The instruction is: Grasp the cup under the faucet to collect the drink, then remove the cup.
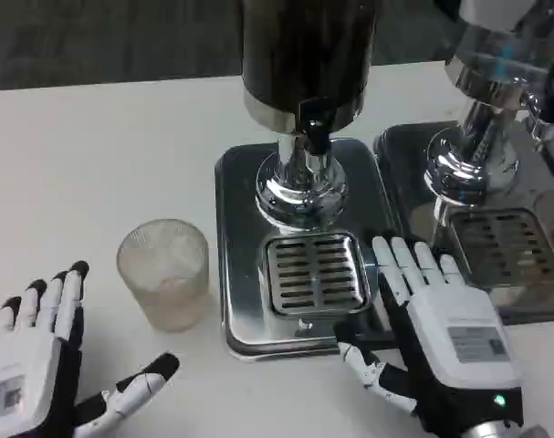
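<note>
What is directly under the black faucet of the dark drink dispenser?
Under the black faucet lies only the slotted metal drip grate, bare. The frosted plastic cup stands left of it, on the white table.

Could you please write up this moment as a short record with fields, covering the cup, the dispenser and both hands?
cup: frosted cup upright on the white table, left of the drip grate, not under the faucet
dispenser: dark drink dispenser on a steel tray
second dispenser: chrome one at right
left hand: left hand open, near the cup, apart from it
right hand: right hand open, lying at the tray's right edge
</note>
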Controlling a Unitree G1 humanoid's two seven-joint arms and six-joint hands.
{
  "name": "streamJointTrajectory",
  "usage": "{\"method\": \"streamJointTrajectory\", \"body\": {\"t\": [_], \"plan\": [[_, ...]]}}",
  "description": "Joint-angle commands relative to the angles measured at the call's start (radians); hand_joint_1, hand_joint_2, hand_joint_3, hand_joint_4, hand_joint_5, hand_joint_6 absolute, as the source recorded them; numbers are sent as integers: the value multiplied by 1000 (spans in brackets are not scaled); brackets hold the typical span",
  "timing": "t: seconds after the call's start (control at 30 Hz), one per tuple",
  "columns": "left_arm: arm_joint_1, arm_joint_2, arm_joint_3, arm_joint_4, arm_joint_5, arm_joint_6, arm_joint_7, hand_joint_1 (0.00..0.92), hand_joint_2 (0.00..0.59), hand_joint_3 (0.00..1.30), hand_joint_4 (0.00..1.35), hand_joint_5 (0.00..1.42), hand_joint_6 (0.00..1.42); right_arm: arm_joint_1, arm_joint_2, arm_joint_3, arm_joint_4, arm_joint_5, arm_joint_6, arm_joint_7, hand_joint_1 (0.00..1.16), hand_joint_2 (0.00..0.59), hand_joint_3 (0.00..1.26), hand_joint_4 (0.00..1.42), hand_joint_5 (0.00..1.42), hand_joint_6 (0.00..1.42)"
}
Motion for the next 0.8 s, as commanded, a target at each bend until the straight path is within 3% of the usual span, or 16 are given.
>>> {"method": "streamJointTrajectory", "body": {"t": [0.03,0.47,0.57,0.8], "plan": [[-6,9,-6,-3,17,-11,10,0,54,0,0,0,0,-4,1,-5,1,10,-7,-10,314,417,0,0,0,0],[-16,7,2,-3,0,-8,-6,0,41,0,0,0,0,-10,3,-9,9,17,-4,-10,314,417,0,0,0,0],[-27,9,7,-7,-17,-5,-27,0,6,0,0,0,0,-11,1,-12,11,20,-4,-8,314,417,0,0,0,0],[-81,32,47,26,-101,-76,-18,0,0,0,0,0,0,-26,15,-11,28,13,9,-11,314,417,0,0,0,0]]}}
